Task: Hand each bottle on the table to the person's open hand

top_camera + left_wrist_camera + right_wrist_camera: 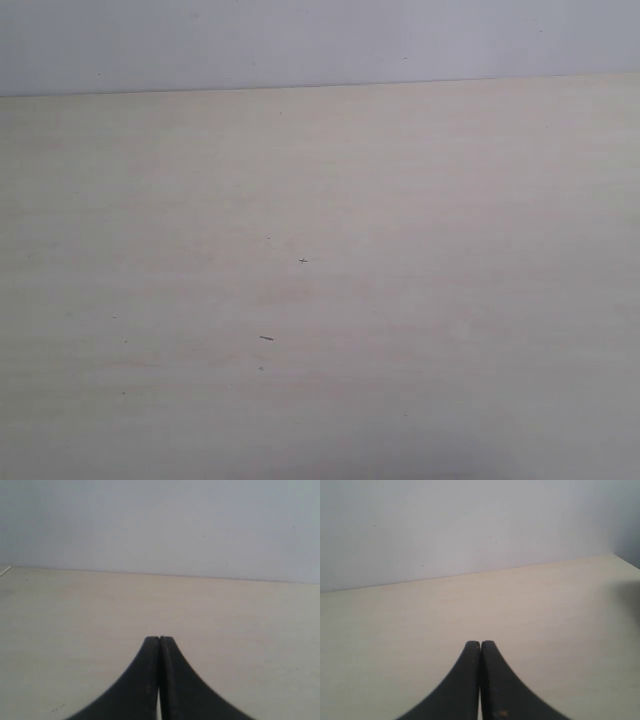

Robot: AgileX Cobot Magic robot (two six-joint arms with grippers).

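Both hands pinched fully closed over the pale desk.

The left hand (159, 639) has its two black fingers pressed together tip to tip and grips nothing. The right hand (480, 643) is the same, with its jaws touching along their length. Both are held well above the desk (420, 250), whose beige wood-grain surface runs back to a grey-white wall (300, 40) at its far edge. A short dark dash (266, 338) and a tiny cross mark (303, 261) lie near the desk's middle. Where the bottles are cannot be told from these views.
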